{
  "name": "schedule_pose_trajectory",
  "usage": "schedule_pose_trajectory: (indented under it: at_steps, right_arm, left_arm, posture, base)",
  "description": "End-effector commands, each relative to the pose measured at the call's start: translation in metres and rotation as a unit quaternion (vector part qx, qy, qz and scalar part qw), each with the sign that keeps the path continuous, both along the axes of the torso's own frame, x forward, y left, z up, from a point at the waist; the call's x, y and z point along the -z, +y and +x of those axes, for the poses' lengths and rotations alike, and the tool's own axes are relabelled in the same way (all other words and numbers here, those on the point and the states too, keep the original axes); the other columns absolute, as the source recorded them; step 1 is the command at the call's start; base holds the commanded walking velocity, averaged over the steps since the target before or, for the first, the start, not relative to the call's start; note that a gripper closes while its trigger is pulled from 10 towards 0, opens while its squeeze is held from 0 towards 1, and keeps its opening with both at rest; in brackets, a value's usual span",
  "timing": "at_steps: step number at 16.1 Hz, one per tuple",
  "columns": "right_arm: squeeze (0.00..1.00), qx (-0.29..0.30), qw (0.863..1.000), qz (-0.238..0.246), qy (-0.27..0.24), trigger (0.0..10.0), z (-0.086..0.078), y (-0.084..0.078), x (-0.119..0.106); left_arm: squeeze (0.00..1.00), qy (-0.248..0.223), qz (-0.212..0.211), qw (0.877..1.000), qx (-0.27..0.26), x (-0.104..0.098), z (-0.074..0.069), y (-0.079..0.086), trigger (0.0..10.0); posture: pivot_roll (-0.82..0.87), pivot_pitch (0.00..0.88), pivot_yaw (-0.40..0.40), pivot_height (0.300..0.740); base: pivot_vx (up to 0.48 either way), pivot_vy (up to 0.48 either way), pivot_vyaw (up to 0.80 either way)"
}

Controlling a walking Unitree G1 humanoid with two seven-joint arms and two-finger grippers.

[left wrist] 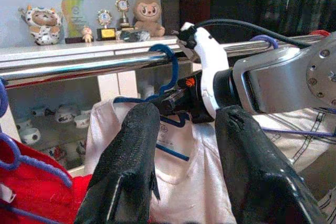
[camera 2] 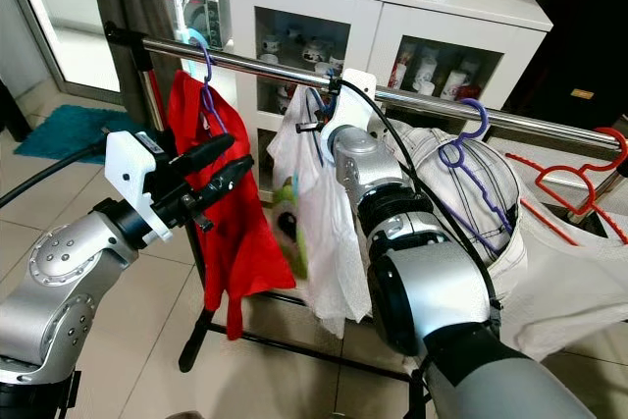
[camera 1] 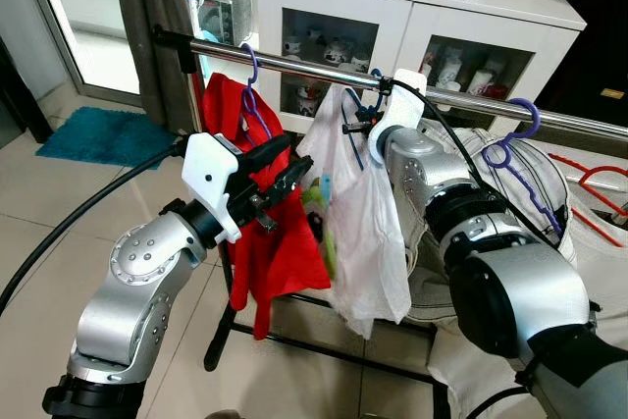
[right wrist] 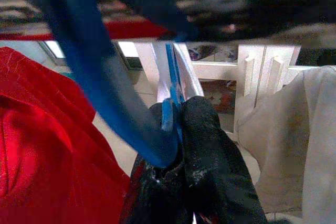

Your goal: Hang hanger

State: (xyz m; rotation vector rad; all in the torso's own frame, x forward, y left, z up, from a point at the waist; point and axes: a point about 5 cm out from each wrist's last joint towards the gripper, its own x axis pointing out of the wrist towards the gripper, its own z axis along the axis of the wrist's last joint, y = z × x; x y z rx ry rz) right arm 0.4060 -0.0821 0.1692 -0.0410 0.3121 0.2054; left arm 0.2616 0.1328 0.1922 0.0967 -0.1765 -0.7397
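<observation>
Standing within reach is a silver rail [camera 1: 314, 68] with a red shirt [camera 1: 257, 213] and a white shirt [camera 1: 365, 233] hanging from it. The right gripper [camera 1: 365, 127] pinches the blue hanger [left wrist: 167, 61] whose hook sits over the rail, carrying the white shirt. The left gripper [camera 1: 280, 172] waits nearby, fingers [left wrist: 126, 166] apart

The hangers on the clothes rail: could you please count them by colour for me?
Purple hangers: 2, one under the red garment, one on the white checked garment
Blue hanger: 1, pinched by the right gripper
Red hanger: 1
Total: 4
</observation>
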Motion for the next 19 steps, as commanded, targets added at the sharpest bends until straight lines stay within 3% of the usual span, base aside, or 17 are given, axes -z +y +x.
schedule_pose_trajectory:
  at_steps: [1, 2, 3, 4, 8, 9, 10, 12, 13, 17, 19]
  right_arm:
    - [0.00, 0.003, 1.000, 0.006, 0.006, 10.0, 0.000, -0.002, 0.002]
    - [0.00, 0.002, 1.000, 0.011, 0.007, 10.0, 0.000, -0.003, 0.003]
    - [0.82, 0.001, 1.000, 0.016, 0.004, 10.0, 0.000, -0.005, 0.003]
    - [1.00, -0.004, 1.000, 0.023, -0.010, 10.0, 0.001, -0.007, 0.001]
    - [1.00, -0.045, 0.995, 0.045, -0.080, 10.0, 0.002, -0.021, -0.010]
    - [1.00, -0.086, 0.986, 0.098, -0.101, 10.0, -0.006, -0.028, -0.013]
    - [1.00, -0.115, 0.980, 0.122, -0.105, 10.0, -0.015, -0.031, -0.011]
    - [1.00, -0.151, 0.973, 0.139, -0.104, 10.0, -0.032, -0.030, -0.005]
    - [1.00, -0.171, 0.968, 0.140, -0.118, 10.0, -0.049, -0.033, -0.003]
    - [1.00, -0.162, 0.964, 0.152, -0.145, 10.0, -0.079, -0.045, -0.005]
    - [1.00, -0.153, 0.961, 0.166, -0.163, 10.0, -0.108, -0.051, -0.012]
  left_arm:
    - [0.00, -0.002, 0.002, 1.000, -0.004, -0.003, -0.001, 0.000, 10.0]
    - [0.00, -0.001, 0.003, 1.000, -0.006, -0.002, 0.000, 0.001, 10.0]
    - [0.00, 0.003, 0.009, 1.000, -0.015, 0.000, 0.001, 0.002, 10.0]
    - [0.00, 0.008, 0.015, 1.000, -0.024, 0.003, 0.002, 0.003, 10.0]
    - [0.00, 0.029, 0.042, 0.996, -0.080, 0.014, 0.009, 0.013, 10.0]
    - [0.00, 0.035, 0.042, 0.995, -0.085, 0.016, 0.010, 0.014, 10.0]
    - [0.00, 0.039, 0.040, 0.995, -0.086, 0.017, 0.010, 0.013, 10.0]
    - [0.00, 0.045, 0.045, 0.994, -0.083, 0.021, 0.011, 0.011, 10.0]
    - [0.00, 0.045, 0.048, 0.994, -0.090, 0.023, 0.012, 0.011, 10.0]
    - [0.00, 0.046, 0.028, 0.988, -0.143, 0.022, 0.018, 0.015, 10.0]
    - [0.00, 0.061, 0.022, 0.988, -0.139, 0.030, 0.008, 0.009, 10.0]
  posture:
    - [0.08, 0.000, -0.087, 0.740]
    - [0.09, 0.000, -0.092, 0.740]
    - [0.08, 0.000, -0.091, 0.740]
    - [0.08, 0.000, -0.090, 0.740]
    - [0.08, 0.000, -0.082, 0.740]
    - [0.07, 0.000, -0.059, 0.740]
    - [0.06, 0.000, -0.051, 0.740]
    - [0.06, 0.000, -0.040, 0.740]
    - [0.05, 0.000, -0.031, 0.740]
    - [0.04, 0.000, -0.021, 0.740]
    - [0.03, 0.000, -0.022, 0.740]
  base:
    - [0.000, 0.000, 0.00]
    - [0.000, 0.000, 0.00]
    - [0.000, 0.000, 0.00]
    - [0.000, 0.000, 0.00]
    - [0.000, 0.000, 0.00]
    - [0.000, 0.000, 0.00]
    - [0.000, 0.000, 0.00]
    - [0.000, 0.000, 0.00]
    - [0.000, 0.000, 0.00]
    - [0.000, 0.000, 0.00]
    - [0.000, 0.000, 0.00]
